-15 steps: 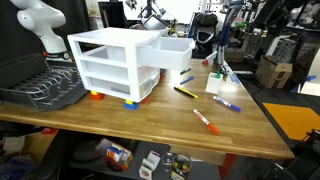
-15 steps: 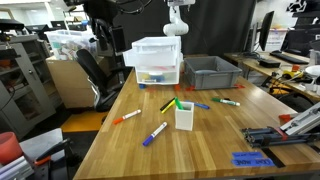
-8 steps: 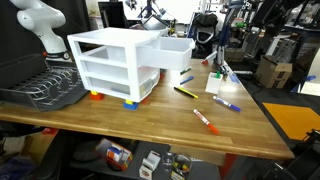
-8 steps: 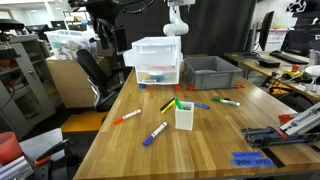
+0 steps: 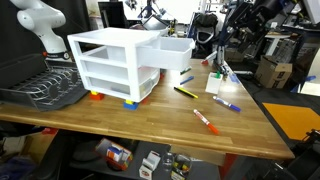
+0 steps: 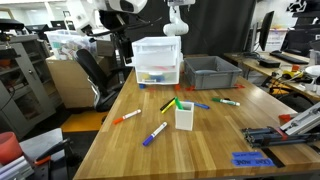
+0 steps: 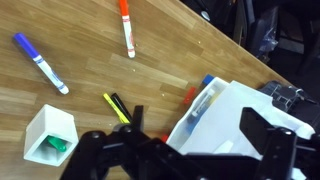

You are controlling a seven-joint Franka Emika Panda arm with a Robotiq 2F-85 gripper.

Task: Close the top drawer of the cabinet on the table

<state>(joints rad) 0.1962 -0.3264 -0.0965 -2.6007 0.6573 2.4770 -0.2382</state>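
The white three-drawer cabinet stands on the wooden table and shows in both exterior views. Its top drawer is pulled out well past the frame; it also shows in an exterior view and from above in the wrist view. My gripper hangs in the air beyond the drawer's front, apart from it, and also shows at the top of an exterior view. In the wrist view its dark fingers are spread open and empty above the drawer.
A dark wire dish rack sits beside the cabinet. A grey bin stands beside the cabinet. A white cup and several markers lie on the table. An office chair stands off the table's edge.
The arm has moved a little sideways and the gripper now hangs near the front of the open top drawer. The drawer and cabinet have not moved.
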